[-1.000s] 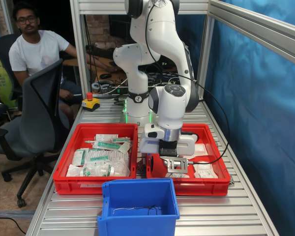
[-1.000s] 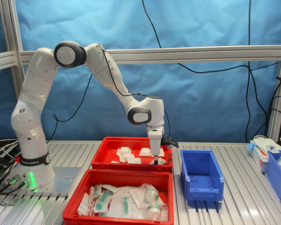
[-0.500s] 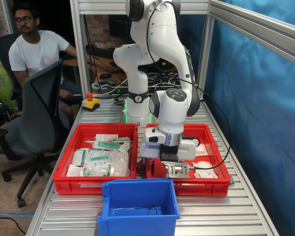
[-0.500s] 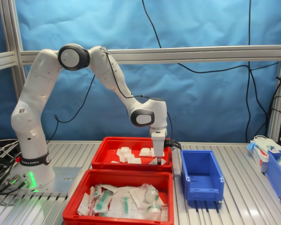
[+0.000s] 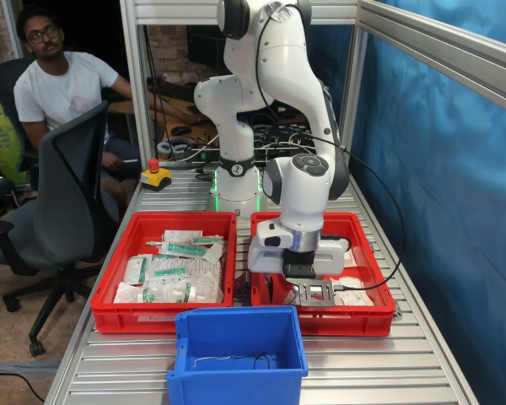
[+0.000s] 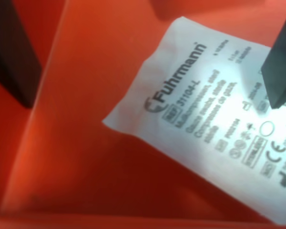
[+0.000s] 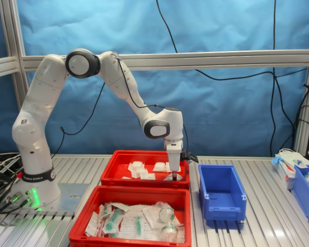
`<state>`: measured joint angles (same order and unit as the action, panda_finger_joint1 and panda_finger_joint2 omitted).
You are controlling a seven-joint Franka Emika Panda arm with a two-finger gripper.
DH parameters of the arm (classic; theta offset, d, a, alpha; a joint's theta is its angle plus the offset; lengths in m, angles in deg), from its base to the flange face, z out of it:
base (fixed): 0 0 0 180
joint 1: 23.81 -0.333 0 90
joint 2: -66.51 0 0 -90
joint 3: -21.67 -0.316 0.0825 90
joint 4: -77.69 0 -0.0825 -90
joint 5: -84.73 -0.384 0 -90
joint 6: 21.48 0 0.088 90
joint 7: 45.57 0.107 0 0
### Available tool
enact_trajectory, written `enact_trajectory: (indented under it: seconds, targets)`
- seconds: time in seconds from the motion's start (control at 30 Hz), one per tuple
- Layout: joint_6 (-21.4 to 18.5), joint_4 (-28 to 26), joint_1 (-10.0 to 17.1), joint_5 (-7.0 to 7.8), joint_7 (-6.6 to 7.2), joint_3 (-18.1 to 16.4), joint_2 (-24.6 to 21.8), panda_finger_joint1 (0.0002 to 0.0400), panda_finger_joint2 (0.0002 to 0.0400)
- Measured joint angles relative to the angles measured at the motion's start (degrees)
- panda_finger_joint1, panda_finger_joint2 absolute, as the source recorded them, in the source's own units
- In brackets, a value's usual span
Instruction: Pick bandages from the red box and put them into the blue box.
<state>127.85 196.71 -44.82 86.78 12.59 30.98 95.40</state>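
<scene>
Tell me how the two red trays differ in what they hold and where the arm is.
The red box holds a few small white bandages, spread thin; the twin red tray is heaped with clear, green-printed packets. The gripper is down inside the red box; nothing reaches into the twin tray. Both are wide, shallow, red plastic.

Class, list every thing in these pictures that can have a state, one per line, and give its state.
claw: open, lowered into the red box, straddling a packet edge
bandage packet: flat on the tray floor, sealed, not gripped
red box: holds a few white packets
second red tray: piled with green-printed packets
blue box: no packets inside
</scene>
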Motion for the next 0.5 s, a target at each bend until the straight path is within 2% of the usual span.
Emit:
enact_trajectory:
  seconds: [0.5]
  targets:
    - [0.0,0.0,0.0,0.0,0.0,-2.0,0.2,0.04,0.04]
